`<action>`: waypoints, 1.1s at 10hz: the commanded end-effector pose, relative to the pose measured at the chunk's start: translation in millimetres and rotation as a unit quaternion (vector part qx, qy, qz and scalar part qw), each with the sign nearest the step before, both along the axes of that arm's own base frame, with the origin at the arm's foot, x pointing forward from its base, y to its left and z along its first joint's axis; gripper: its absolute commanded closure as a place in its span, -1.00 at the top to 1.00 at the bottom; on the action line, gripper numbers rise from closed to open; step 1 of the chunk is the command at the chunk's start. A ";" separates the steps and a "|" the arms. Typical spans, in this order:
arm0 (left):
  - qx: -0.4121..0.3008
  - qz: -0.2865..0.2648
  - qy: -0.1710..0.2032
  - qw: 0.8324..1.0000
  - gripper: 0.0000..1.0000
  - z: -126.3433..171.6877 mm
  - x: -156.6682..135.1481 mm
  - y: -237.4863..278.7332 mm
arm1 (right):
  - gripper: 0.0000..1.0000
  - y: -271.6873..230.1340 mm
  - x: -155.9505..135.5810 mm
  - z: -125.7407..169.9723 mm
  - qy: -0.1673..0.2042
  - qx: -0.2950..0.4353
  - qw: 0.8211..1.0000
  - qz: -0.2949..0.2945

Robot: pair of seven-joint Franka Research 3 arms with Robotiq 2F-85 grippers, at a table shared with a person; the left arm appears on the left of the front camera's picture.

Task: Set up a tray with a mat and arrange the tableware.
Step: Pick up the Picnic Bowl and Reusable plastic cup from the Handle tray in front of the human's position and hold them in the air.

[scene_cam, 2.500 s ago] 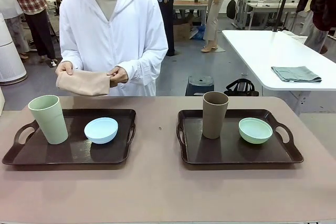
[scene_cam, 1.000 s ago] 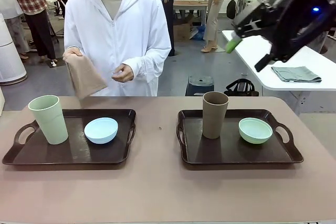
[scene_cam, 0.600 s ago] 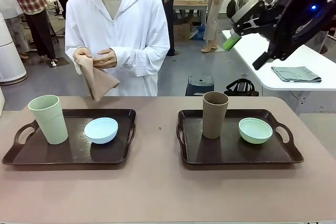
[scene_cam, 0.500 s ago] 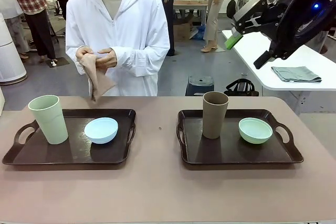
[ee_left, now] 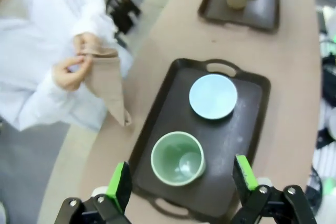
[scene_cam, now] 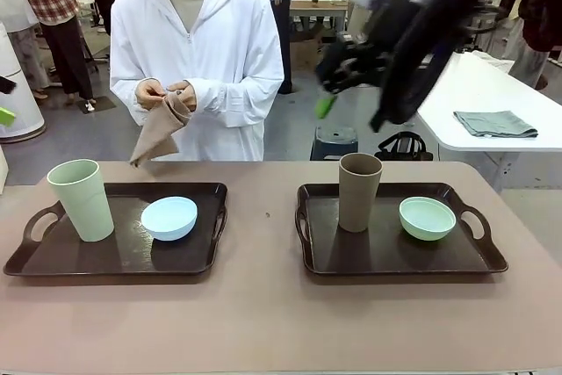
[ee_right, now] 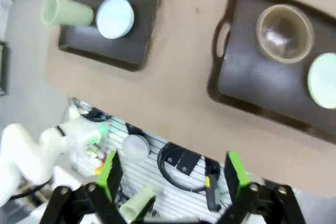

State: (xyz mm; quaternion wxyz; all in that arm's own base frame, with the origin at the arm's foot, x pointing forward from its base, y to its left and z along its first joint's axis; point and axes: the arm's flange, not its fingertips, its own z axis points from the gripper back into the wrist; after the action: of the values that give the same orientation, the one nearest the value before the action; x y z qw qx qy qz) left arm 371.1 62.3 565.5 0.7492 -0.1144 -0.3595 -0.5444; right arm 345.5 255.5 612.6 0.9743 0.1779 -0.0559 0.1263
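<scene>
On the left dark tray (scene_cam: 114, 261) stand a pale green cup (scene_cam: 81, 199) and a light blue bowl (scene_cam: 169, 217). The right tray (scene_cam: 395, 256) carries a brown cup (scene_cam: 359, 191) and a pale green bowl (scene_cam: 428, 218). Across the table a person holds a tan mat (scene_cam: 158, 133) in both hands. My right gripper (scene_cam: 353, 113) hangs blurred, high above the brown cup; its wrist view shows it open (ee_right: 173, 174) and empty. My left gripper (ee_left: 182, 179) is open, high over the green cup (ee_left: 178, 158) and blue bowl (ee_left: 212, 96).
The brown tabletop (scene_cam: 263, 322) runs bare between and in front of the trays. A white table (scene_cam: 457, 85) with a folded grey cloth (scene_cam: 496, 124) stands at the back right. A green finger pad (scene_cam: 5, 116) shows at the far left edge.
My right arm has swung left from the upper right to above the brown cup. The person has gathered the mat in both hands. A green pad has appeared at the left edge.
</scene>
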 end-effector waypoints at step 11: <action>0.026 -0.147 0.092 0.985 1.00 -55.3 30.0 14.9 | 1.00 102.5 74.1 -63.5 0.058 -0.081 0.994 0.041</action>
State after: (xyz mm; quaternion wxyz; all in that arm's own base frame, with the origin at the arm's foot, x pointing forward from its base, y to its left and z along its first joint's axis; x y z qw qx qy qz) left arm 403.6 77.1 511.7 0.6972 -0.1894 -0.2447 -0.6466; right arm 423.9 361.3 550.2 0.9804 0.1110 0.0191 0.1616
